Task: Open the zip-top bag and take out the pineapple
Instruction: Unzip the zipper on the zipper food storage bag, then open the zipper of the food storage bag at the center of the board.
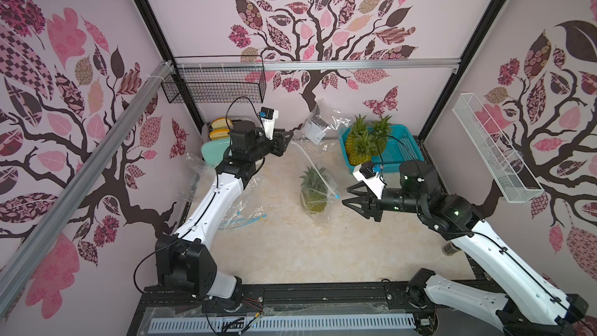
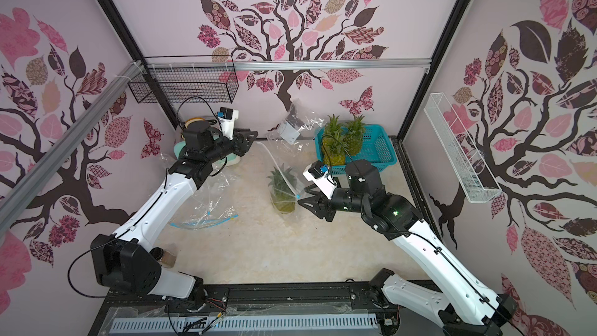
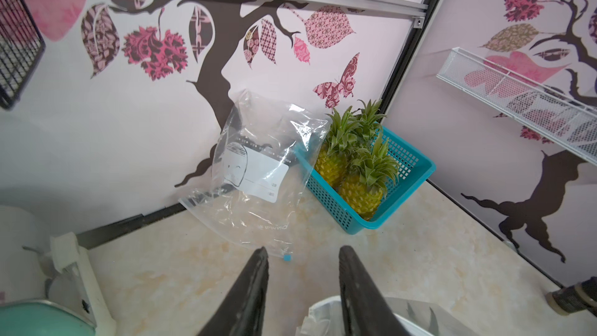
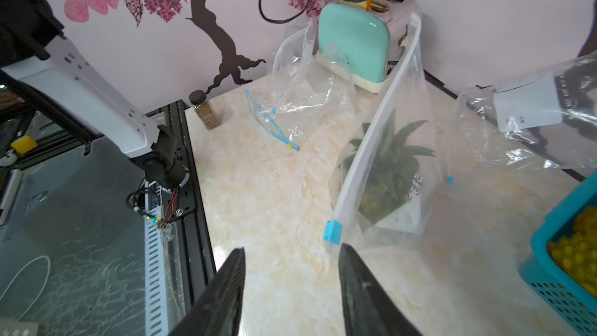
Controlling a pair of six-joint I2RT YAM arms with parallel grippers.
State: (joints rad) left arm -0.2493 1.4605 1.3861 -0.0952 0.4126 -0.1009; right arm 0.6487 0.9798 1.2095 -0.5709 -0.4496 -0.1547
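apparently empty, left gripper (image 3: 303,250), right gripper (image 4: 292,248) parted

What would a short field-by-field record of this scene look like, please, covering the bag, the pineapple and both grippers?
Target bag: zip-top bag standing mid-table, blue slider at one end of the zip
Contents: pineapple inside the bag
Left gripper: open, empty, near the back wall
Right gripper: open, empty, tips close to the slider
Basket: teal basket holding loose pineapples
Other: clear bag leaning on the back wall, toaster, spice jar
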